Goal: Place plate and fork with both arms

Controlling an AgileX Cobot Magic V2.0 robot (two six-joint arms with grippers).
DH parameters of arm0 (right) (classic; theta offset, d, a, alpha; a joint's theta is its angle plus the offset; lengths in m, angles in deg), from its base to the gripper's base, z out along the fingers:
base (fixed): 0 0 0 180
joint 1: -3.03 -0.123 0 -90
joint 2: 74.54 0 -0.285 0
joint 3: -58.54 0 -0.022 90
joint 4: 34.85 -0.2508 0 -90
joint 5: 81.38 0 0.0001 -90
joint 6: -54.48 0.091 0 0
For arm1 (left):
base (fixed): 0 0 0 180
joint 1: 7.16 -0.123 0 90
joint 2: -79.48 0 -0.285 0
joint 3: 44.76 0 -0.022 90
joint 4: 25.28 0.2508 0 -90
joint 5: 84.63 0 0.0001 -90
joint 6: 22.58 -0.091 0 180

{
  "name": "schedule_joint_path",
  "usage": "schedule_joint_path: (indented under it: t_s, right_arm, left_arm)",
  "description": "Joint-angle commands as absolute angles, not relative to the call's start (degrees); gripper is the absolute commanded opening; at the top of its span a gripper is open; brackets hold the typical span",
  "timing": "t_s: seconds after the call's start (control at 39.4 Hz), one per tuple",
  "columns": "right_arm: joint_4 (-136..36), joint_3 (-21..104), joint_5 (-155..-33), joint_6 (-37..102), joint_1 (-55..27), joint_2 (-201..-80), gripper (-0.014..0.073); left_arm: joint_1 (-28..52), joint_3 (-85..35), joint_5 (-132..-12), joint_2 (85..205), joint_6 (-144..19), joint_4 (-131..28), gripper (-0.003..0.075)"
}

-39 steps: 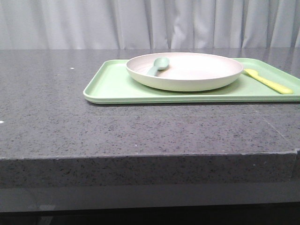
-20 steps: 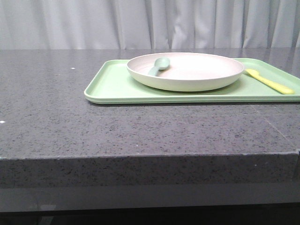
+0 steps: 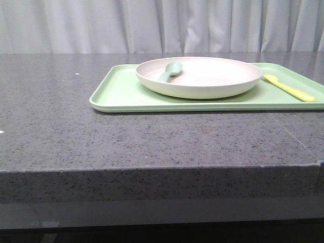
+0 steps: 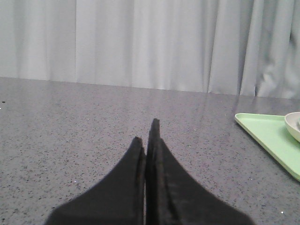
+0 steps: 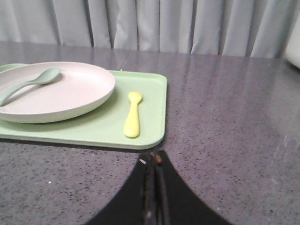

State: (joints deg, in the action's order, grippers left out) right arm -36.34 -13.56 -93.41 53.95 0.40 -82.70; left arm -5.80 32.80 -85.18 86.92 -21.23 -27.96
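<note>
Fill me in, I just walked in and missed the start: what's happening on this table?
Nothing is being handled right now. The plate sits on the green tray with a spoon in it, and the fork lies on the tray beside it. Both the left gripper and right gripper have their fingers closed and empty, off the tray.

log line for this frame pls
left gripper: shut, empty | right gripper: shut, empty | plate: on tray, holds spoon | fork: on tray beside plate
</note>
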Motion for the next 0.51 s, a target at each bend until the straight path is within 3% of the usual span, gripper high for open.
schedule_joint_path:
  t_s: [0.0, 0.48]
  right_arm:
    - [-35.88, -16.62, -82.3, 53.35, 2.26, -80.64, -0.0068]
    - [-35.88, -20.02, -78.45, 53.35, 2.18, -80.65, -0.0068]
  left_arm:
    - [-5.89, 32.9, -89.94, 85.76, -21.19, -28.37, -0.0018]
    - [-5.89, 32.9, -89.94, 85.76, -21.19, -28.37, -0.0018]
